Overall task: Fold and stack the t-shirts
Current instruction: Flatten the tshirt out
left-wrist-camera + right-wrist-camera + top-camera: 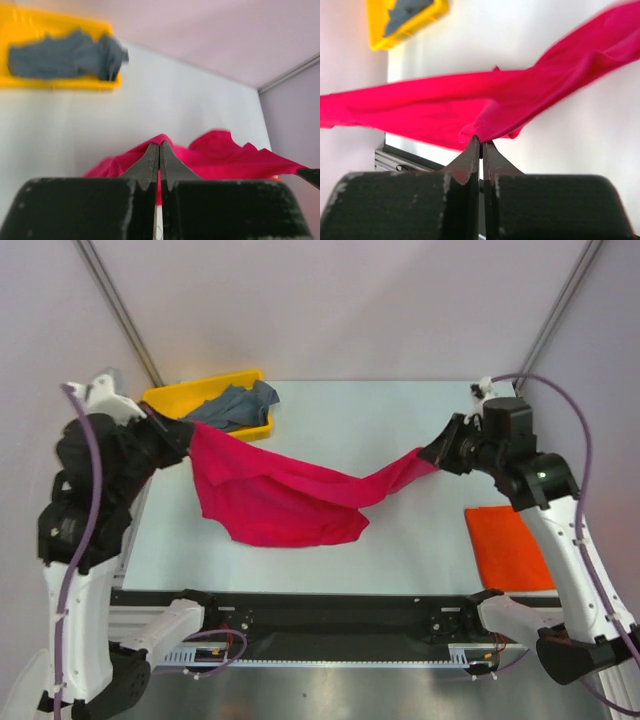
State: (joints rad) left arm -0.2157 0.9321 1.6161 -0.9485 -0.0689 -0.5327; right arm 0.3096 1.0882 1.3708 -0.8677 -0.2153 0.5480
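left gripper (188, 443) and right gripper (432, 454) each pinch an edge of the pink shirt (280, 498), jaws pressed together, stretching it sagging over the table (380, 425). the step likely wants even tension and a flat lay-down, clear of the orange shirt (510, 546) near right.

White-and-black left arm (80, 570) and right arm (560, 530) trail purple cables (62, 640), with 2 black fingers (145, 167) each (scuffed).

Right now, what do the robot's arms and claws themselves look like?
The left arm and right arm have white shell links with black joints toward the wrist, and a purple cable loops along each. The left claw and right claw are black, with two tapered, pointed fingers showing pale scuffs.
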